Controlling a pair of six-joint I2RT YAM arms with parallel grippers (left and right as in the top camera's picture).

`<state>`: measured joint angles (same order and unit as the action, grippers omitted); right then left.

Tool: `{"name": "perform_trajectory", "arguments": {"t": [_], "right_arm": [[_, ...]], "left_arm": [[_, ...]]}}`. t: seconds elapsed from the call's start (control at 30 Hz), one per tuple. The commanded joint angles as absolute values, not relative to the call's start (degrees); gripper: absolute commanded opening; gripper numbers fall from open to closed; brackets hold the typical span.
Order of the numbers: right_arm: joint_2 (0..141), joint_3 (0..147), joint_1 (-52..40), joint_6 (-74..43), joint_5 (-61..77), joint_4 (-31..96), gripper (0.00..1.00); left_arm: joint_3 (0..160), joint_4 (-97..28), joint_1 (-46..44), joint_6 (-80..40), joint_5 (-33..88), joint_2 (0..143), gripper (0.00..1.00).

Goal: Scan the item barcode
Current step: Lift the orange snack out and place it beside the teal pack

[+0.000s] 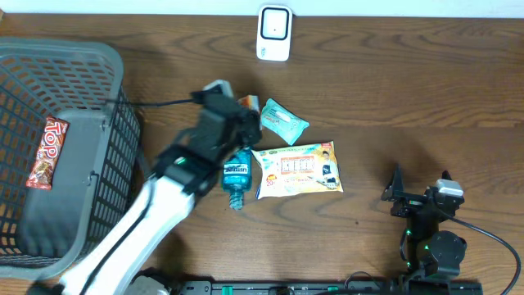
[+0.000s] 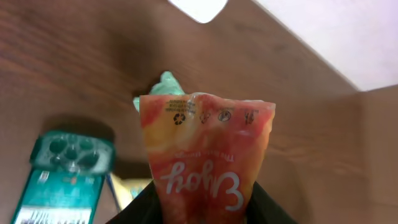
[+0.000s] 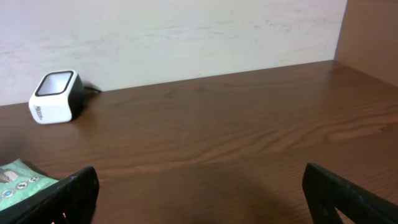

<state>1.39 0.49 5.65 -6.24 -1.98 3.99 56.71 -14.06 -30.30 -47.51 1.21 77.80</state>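
One arm [image 1: 155, 197] outstretched, left gripper [image 1: 240, 113] pinching orange packet [image 2: 208, 149]

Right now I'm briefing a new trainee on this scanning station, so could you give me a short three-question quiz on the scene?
1. Multiple choice: what do the left jaws hold? A) a blue bottle B) an orange pouch C) a green packet
2. True or false: the right jaws are shut.
3. Fill in: the red TOP bar lies inside the grey ____.

Key
1. B
2. False: they stand wide open and empty.
3. basket
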Motion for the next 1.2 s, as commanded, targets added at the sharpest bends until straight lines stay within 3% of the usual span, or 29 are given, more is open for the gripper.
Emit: {"name": "perform_trajectory", "arguments": {"t": [0.0, 0.17, 0.37, 0.53, 0.73, 0.9, 1.17], "right_arm": [[1.15, 0.32, 5.58, -5.48, -2.24, 4.05, 0.99], [1.15, 0.32, 5.58, -5.5, -2.24, 4.05, 0.99], [1.15, 0.32, 5.58, -5.48, -2.24, 4.05, 0.99], [1.15, 0.32, 5.58, -5.48, -2.24, 4.05, 0.99], [1.15, 0.32, 5.58, -5.5, -2.24, 4.05, 0.99], [1.15, 0.32, 5.58, -5.5, -2.22, 4.05, 0.99], [1.15, 0.32, 5.58, -5.5, -2.22, 4.05, 0.99]], "left_arm": [[57.23, -9.69, -31.38, -46.13, -3.92, 86.35, 0.32], [57.23, -2.15, -31.38, -50.06, -3.81, 100.12, 0.38], [57.23, -0.51, -31.35, -51.7, -3.7, 103.42, 0.4], [57.45, 0.93, -31.35, -51.46, -3.62, 102.21, 0.55], [59.18, -0.84, -31.31, -44.21, -3.53, 90.72, 0.69], [63.05, -8.6, -30.26, -37.85, -7.25, 77.69, 0.7], [68.9, -21.96, -25.8, -25.52, -27.46, 60.62, 0.71]]}}
